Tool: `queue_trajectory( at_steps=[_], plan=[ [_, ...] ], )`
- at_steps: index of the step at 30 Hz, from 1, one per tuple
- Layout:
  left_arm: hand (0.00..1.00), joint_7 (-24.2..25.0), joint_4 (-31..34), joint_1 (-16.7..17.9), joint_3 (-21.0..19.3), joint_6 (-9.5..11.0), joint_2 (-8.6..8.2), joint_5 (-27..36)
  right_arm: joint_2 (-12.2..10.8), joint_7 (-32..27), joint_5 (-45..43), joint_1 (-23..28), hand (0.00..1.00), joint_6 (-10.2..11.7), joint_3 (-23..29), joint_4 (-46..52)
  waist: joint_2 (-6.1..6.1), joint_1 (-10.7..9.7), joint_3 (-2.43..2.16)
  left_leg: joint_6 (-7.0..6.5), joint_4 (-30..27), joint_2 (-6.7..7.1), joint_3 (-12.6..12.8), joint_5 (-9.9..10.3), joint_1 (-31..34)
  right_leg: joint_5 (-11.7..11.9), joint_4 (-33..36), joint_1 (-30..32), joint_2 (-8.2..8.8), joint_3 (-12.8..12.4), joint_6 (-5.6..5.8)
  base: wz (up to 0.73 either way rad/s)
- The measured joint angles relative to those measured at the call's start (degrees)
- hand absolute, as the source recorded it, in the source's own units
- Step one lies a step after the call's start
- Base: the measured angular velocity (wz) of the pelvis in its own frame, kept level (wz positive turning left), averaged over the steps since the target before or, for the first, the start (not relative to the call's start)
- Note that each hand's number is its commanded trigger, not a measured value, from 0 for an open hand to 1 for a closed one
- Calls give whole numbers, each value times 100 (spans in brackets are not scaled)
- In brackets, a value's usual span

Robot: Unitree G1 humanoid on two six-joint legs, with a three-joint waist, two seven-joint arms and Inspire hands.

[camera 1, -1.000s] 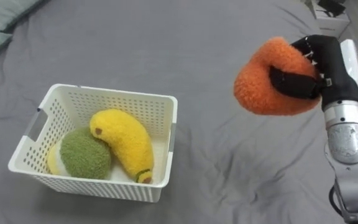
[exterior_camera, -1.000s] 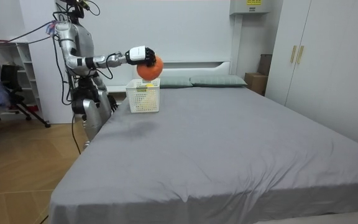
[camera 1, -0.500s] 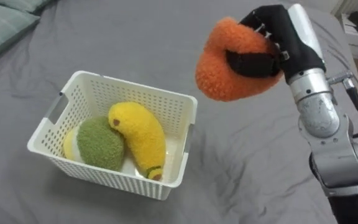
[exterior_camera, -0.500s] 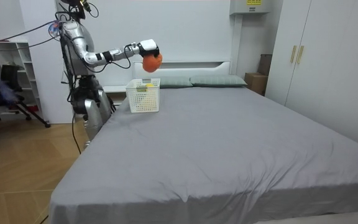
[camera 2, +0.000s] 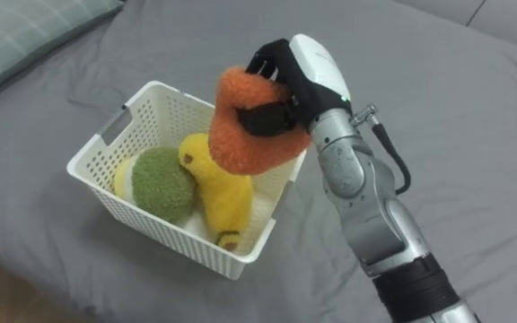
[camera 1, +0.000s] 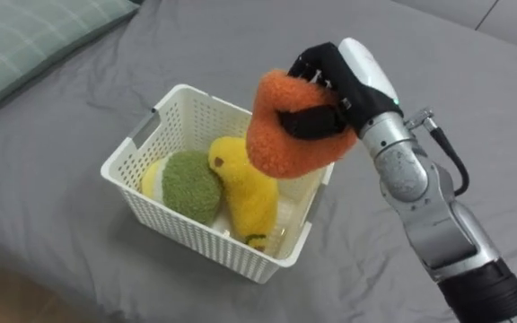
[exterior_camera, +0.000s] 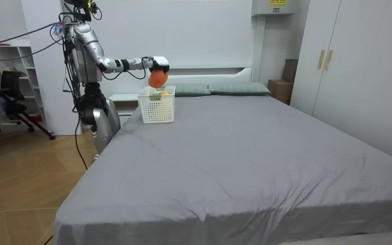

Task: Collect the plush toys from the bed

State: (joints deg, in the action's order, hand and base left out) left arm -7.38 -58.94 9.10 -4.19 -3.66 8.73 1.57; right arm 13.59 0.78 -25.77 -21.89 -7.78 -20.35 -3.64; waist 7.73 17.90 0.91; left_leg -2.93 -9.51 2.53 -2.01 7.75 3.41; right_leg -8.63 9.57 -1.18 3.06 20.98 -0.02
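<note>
My right hand [camera 1: 335, 90] [camera 2: 290, 76] is shut on a fuzzy orange plush toy [camera 1: 281, 139] [camera 2: 245, 135] and holds it just above the right side of a white slatted basket [camera 1: 155, 193] [camera 2: 106, 179]. Inside the basket lie a yellow banana-shaped plush [camera 1: 249, 193] [camera 2: 214, 193] and a green round plush [camera 1: 191, 179] [camera 2: 155, 179] with a white and yellow end. In the room view I stand at the bed's corner, my right arm stretched over the basket [exterior_camera: 156, 107] with the orange toy [exterior_camera: 156, 78] held above it.
The basket sits on a grey bed sheet [camera 1: 438, 81]. A green checked pillow [camera 1: 34, 40] lies at the upper left. Wood floor shows at the lower left corner [camera 1: 7, 296]. In the room view, wardrobes [exterior_camera: 359, 61] stand beyond the bed.
My right hand has carried the orange toy leftward, from beside the basket to above its right side. The head camera shifted too, so the basket appears further right.
</note>
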Motion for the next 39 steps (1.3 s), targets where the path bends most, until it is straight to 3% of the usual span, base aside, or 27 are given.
queue_trajectory(
  at_steps=[2,3,4,5,7,10,14,20,29,33,39],
  plan=[
    [0,2,-12,27,-2,-7,-6,-5,-110,51,-70,-2,100,0,-94,0,12,3,1,-1,0,4,-13,0,1,0,0,-4,0,2,0,0],
    [0,2,-12,49,-1,-7,-7,-4,-139,78,-85,-3,67,0,-114,-7,19,29,4,-1,0,5,-15,0,-1,0,0,-6,-3,6,0,0],
    [0,3,-20,47,0,-9,-5,-2,-158,94,-87,-2,20,-1,-165,-30,32,78,14,-1,-6,6,-11,-1,-8,0,-1,-11,-10,7,0,0],
    [0,0,-38,38,1,-9,-3,0,-158,121,-93,-3,0,-1,-223,-72,42,119,26,-2,-13,7,-13,-1,-4,0,-2,-14,-10,7,0,0],
    [0,-25,-62,36,19,-8,10,6,-171,122,-104,-76,0,20,-408,-312,71,149,29,-2,-9,7,-11,0,-1,0,-2,-10,-10,-5,0,0],
    [0,-94,-91,-86,110,-6,58,-1,-240,110,-167,-121,0,44,-569,-838,142,264,71,-1,-6,5,-16,1,20,0,-4,13,-7,-18,0,1],
    [0,-87,-67,-111,212,-5,110,-4,-321,7,-161,-121,0,47,-567,-1214,178,278,51,-5,-57,28,-95,1,145,1,-1,67,2,74,1,11],
    [0,-99,-67,-81,244,-5,132,1,-360,-329,-159,-125,0,91,-562,-1464,164,269,61,-5,-112,28,-137,-3,215,1,-4,93,18,191,1,6],
    [0,-100,-8,-80,263,-7,149,-9,-359,-516,-119,-158,0,98,-551,-1601,94,253,102,-5,-142,28,-134,-1,222,1,-4,110,21,167,1,0],
    [0,-99,6,-91,304,-7,144,-3,-358,-592,-121,-158,0,256,-538,-1598,55,160,84,-6,-140,29,-127,-1,227,1,-2,112,24,164,1,0],
    [0,-102,2,-176,327,0,113,-8,-341,-613,-131,-158,0,355,-439,-1573,-66,87,7,-7,-111,17,-64,-7,181,1,-1,108,22,127,1,-4]
  ],
)
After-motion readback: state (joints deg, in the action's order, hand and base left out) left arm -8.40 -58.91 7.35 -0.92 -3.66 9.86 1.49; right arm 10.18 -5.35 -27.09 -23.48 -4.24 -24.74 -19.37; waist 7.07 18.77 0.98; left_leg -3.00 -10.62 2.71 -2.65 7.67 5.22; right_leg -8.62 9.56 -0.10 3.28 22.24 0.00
